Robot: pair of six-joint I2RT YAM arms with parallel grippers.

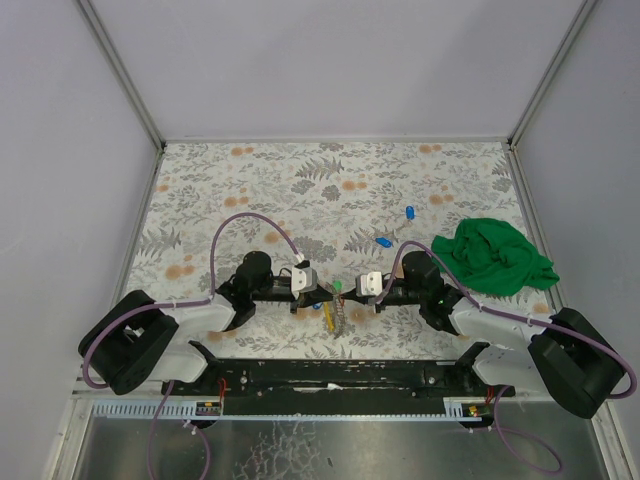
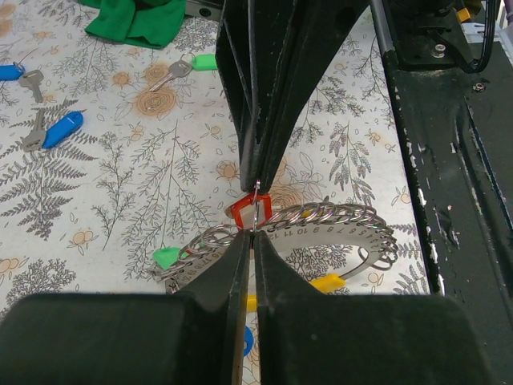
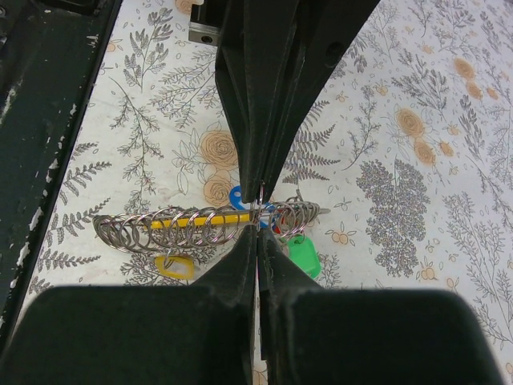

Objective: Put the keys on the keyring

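The keyring (image 2: pixel 337 220) (image 1: pixel 333 315) is a curved silvery band strung with many small rings and red, green and yellow tags; it hangs in the air between both arms. My left gripper (image 2: pixel 250 234) and right gripper (image 3: pixel 258 230) meet tip to tip over it. Each is shut on opposite edges of one thin small ring (image 2: pixel 256 207) by the red tag (image 2: pixel 244 211). Two blue-tagged keys (image 2: pixel 60 130) (image 2: pixel 10 72) and a green-tagged key (image 2: pixel 192 64) lie loose on the table beyond.
A crumpled green cloth (image 1: pixel 495 255) lies at the right of the floral table (image 1: pixel 300 190). The black base rail (image 2: pixel 449 160) runs along the near edge, close behind the keyring. White walls enclose the table.
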